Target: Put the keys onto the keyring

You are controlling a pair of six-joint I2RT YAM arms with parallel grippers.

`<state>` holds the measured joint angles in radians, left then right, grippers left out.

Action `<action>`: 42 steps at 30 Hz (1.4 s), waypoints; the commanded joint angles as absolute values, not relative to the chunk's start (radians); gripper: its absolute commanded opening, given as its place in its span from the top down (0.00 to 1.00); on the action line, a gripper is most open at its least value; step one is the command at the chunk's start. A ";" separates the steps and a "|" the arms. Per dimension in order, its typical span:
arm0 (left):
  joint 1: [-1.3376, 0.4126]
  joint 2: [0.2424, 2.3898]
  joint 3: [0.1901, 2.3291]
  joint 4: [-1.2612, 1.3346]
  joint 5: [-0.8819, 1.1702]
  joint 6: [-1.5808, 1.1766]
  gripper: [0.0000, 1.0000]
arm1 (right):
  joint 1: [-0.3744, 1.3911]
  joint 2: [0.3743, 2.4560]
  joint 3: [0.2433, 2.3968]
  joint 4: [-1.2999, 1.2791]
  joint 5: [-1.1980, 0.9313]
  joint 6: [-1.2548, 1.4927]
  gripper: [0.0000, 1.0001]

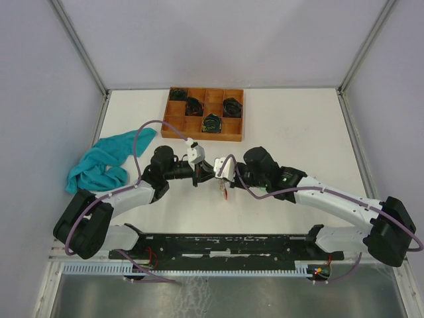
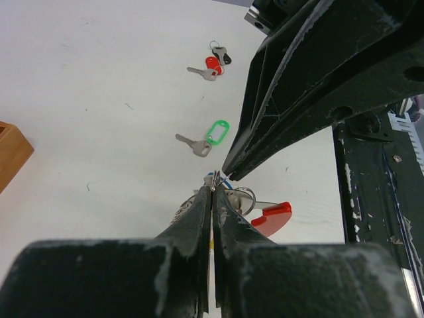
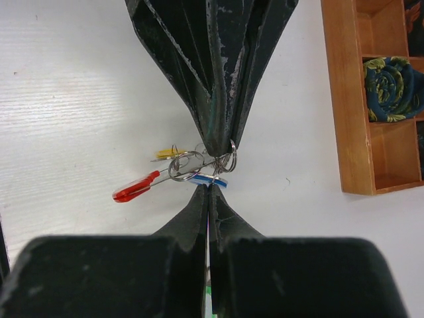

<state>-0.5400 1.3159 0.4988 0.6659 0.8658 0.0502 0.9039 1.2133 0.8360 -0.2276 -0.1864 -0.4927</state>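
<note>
White table (image 1: 298,132), L gripper (image 2: 212,191), R gripper (image 3: 209,187) clamped tip-to-tip on keys (image 3: 213,179), keyring (image 3: 171,169) alongside

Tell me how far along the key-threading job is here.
Partly done: the yellow tag and blue tag already bunch at the keyring, beside its red tag. In hand: left pincer and right pincer, both shut, pinch that ring cluster between them. Left: the green-tagged key lies loose on the table, not yet threaded.

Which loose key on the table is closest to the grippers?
The key with the green tag, lying alone just beyond the left gripper; the red-tagged and black-tagged keys lie farther away.
</note>
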 commanded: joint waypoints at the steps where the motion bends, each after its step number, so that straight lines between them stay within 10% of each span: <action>1: -0.532 1.292 0.489 0.775 0.832 0.015 0.97 | 0.913 1.223 0.842 -0.186 -0.187 -0.476 0.99; 42: -0.533 1.284 0.479 0.818 0.850 -0.009 0.97 | 0.912 1.250 0.854 -0.112 -0.178 -0.489 0.86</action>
<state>-0.5362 1.3151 0.4797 0.7216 0.8463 0.0395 0.9081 1.2419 0.8391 -0.1432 -0.1562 -0.5091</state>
